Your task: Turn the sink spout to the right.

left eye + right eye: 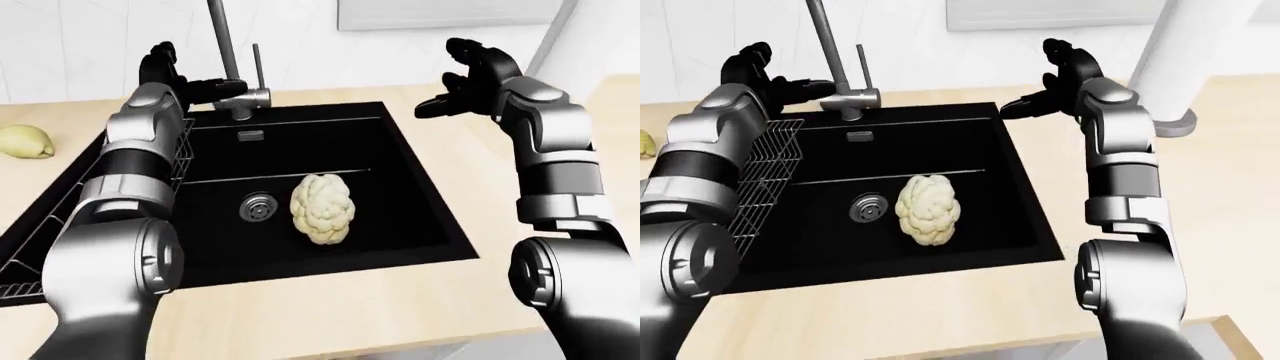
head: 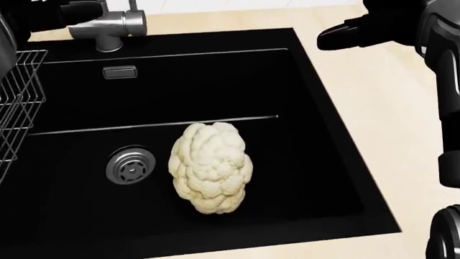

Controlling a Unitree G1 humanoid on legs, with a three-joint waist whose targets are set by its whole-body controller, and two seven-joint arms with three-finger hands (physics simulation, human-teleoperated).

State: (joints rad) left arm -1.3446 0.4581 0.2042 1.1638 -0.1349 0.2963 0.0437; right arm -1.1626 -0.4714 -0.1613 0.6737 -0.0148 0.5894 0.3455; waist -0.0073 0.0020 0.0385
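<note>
The steel faucet [image 1: 243, 100] stands at the top edge of the black sink [image 1: 420, 195]. Its spout [image 1: 222, 37] rises straight up out of the left-eye view, so where its tip points is hidden. A thin lever [image 1: 257, 66] stands beside it. My left hand [image 1: 205, 86] is just left of the faucet's base, with its dark fingers [image 2: 79, 12] in the air short of the faucet's side stub, not closed round it. My right hand [image 1: 455, 86] is open and empty above the counter, to the right of the sink's top right corner.
A cauliflower [image 1: 322, 208] lies in the basin next to the drain [image 1: 257, 207]. A wire rack [image 1: 765, 172] lines the sink's left side. A lemon [image 1: 25, 141] lies on the wooden counter at the left. A white column [image 1: 1170, 67] stands at the right.
</note>
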